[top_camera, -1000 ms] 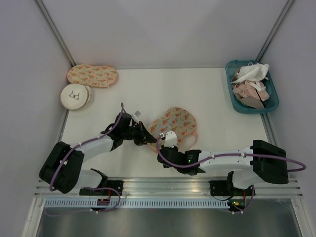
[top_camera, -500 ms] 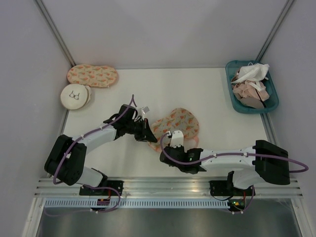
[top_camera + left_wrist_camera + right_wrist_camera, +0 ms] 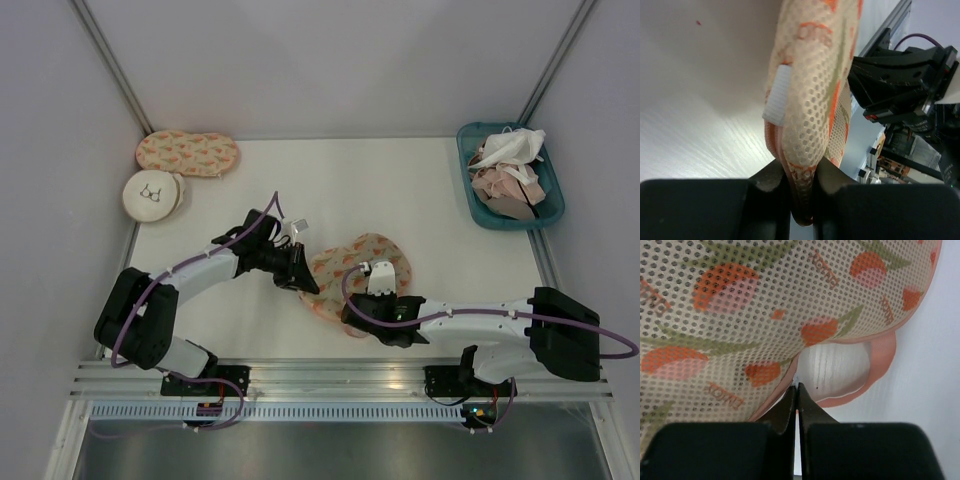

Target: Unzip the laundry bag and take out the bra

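Note:
The laundry bag (image 3: 358,260), cream mesh with orange and green print, lies mid-table between both arms. My left gripper (image 3: 303,283) is slightly open around the bag's left end; in the left wrist view the pink-edged mesh (image 3: 812,90) is between the fingers (image 3: 771,181), with a white tag (image 3: 777,95) on its side. My right gripper (image 3: 377,284) sits at the bag's near edge. In the right wrist view its tips (image 3: 797,390) are closed on a small zipper pull at the bag's (image 3: 765,305) pink seam, beside the pink loop strap (image 3: 882,365). The bra is hidden.
A like-printed case (image 3: 187,153) and a round white pouch (image 3: 152,195) lie at the back left. A teal basket (image 3: 552,215) of pale garments stands at the back right. Grey walls enclose the table; a metal rail (image 3: 330,375) runs along the near edge.
The right gripper has shifted to the right. The right gripper has travelled along the bag's near edge, and the bag now lies longer and flatter.

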Controlling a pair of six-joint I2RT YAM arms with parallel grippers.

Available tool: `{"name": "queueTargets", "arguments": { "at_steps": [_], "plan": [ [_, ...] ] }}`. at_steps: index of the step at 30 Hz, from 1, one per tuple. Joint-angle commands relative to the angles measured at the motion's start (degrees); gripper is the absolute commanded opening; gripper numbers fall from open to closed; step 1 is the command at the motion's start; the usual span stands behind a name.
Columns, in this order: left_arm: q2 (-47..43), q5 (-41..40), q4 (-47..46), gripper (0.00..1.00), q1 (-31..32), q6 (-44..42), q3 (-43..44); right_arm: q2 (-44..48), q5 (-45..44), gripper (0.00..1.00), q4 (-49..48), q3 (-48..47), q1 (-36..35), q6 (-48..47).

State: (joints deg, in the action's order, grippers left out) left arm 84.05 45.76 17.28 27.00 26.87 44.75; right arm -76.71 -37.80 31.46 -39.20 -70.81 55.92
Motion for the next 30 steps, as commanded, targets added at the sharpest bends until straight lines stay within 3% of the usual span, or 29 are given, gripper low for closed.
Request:
{"name": "queueTargets", "arguments": {
  "at_steps": [1, 2, 4, 5, 7, 8, 12, 19, 24, 28, 30],
  "plan": [
    [-0.1, 8.0, -3.1, 0.23, 0.0, -2.4, 2.0, 0.5, -1.5, 0.00, -0.2, 1.0, 0.8, -1.3],
    [-0.1, 8.1, -3.4, 0.50, -0.1, -2.1, 2.1, 0.1, -1.5, 0.01, -0.3, 1.0, 0.8, -1.3],
    [0.1, 7.8, -4.3, 0.68, -0.1, -1.5, 2.8, -0.5, -1.5, 0.01, -0.6, 0.5, 0.8, -1.3],
    [0.3, 7.3, -4.3, 0.83, 0.0, -1.2, 3.1, -1.1, -1.4, 0.01, -0.7, 0.4, 0.8, -1.3],
    [0.8, 2.8, -3.3, 0.88, -0.1, -1.1, 4.8, -1.4, -1.4, 0.00, -0.8, -0.2, 0.9, -1.4],
    [0.9, 0.6, -1.7, 0.96, -0.1, -1.1, 5.4, -1.4, -1.4, 0.01, -0.9, -0.3, 0.8, -1.4],
    [-0.6, -10.8, 1.4, 0.97, -0.1, 2.1, 5.7, -1.4, -1.1, 0.01, -1.3, -0.8, 0.9, -1.5],
    [-19.3, -32.7, 8.7, 0.99, -0.2, 8.0, -7.0, -2.0, 2.3, 0.00, -5.5, -1.1, 0.8, -2.7],
    [-41.7, -28.3, 10.8, 0.99, -0.1, 19.1, -18.3, -3.0, 10.5, 0.00, -16.1, 0.0, 0.8, -7.3],
    [-51.1, -20.8, 10.2, 0.99, 0.0, 26.5, -22.2, -5.1, 25.9, 0.00, -36.0, 1.1, 0.7, -11.4],
    [-53.6, -19.0, 9.7, 0.99, 0.1, 30.2, -23.0, -7.6, 34.5, 0.00, -40.9, 0.4, 0.7, -12.0]
  ]
}}
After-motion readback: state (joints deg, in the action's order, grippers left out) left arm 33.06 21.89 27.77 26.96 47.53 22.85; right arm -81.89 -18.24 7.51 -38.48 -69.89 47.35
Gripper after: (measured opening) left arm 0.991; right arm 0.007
